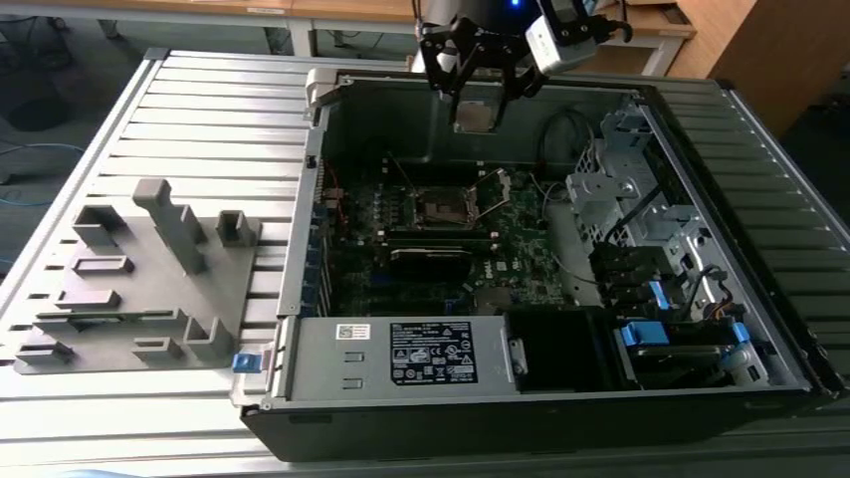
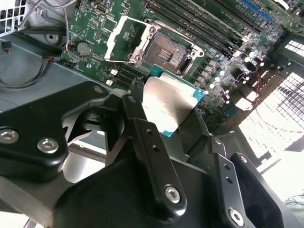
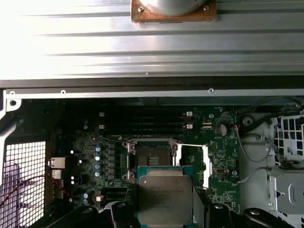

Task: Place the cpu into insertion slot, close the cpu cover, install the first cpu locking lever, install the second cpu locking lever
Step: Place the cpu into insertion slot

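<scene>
Status: holding the small flat square cpu (image 1: 479, 115), dull silvery-grey metal on top with a green edge, pinched by two opposite sides in the black two-fingered tool (image 1: 479, 98). Seeing the same narrow clamp in both wrist views, the tool (image 2: 168, 121) closed down onto the chip and nothing else. Hanging high above the small square dark insertion slot (image 1: 443, 206) with its silvery metal rim, well apart from it and off toward its far side in the exterior view. Finding the slot (image 2: 166, 53) bare, with its contact field exposed, and the thin silvery metal cpu cover (image 2: 124, 40) with its square window swung open just beside the slot. Judging from that: none of the four steps completed, and carrying the chip as the step in hand.

Weighing what could go wrong:
- Reaching the slot slightly rotated or tilted, owing to a small skew in the grip, and so mismatching the edges and crushing the fine contacts.
- Slipping out of a grip on such thin edges and dropping onto the dark green circuit board (image 3: 217, 159) around the slot.
- Catching the open cover or the thin wire lever (image 3: 192, 145) beside the slot with a finger.

Noting a white printed label (image 1: 429, 352) on the grey metal box (image 1: 325, 368) well apart from the slot, on its near side in the exterior view; leaving its print unread. Making out faint marking on the top of the cpu (image 3: 165, 199) in the first wrist view, too small to tell.
</scene>
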Controlling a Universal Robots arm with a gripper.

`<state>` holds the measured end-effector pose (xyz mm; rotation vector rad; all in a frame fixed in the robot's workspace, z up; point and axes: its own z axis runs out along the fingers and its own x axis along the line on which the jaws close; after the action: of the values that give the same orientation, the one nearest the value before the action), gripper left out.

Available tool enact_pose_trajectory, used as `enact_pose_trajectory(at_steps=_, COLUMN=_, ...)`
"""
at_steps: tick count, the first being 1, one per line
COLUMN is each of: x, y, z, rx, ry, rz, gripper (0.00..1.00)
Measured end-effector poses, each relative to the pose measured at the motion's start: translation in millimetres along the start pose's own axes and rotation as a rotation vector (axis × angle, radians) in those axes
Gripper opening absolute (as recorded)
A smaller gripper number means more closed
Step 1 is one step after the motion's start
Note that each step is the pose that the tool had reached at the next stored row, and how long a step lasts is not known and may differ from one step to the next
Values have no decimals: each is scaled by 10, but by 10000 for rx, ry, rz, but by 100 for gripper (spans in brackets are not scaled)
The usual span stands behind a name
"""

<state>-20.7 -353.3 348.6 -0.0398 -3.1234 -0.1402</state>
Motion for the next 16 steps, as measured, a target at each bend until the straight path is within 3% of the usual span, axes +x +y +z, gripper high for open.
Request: enact_pose_trajectory(at_steps=16, x=-1, y=-5, z=54, rx=0, ry=0, rz=0, gripper=54)
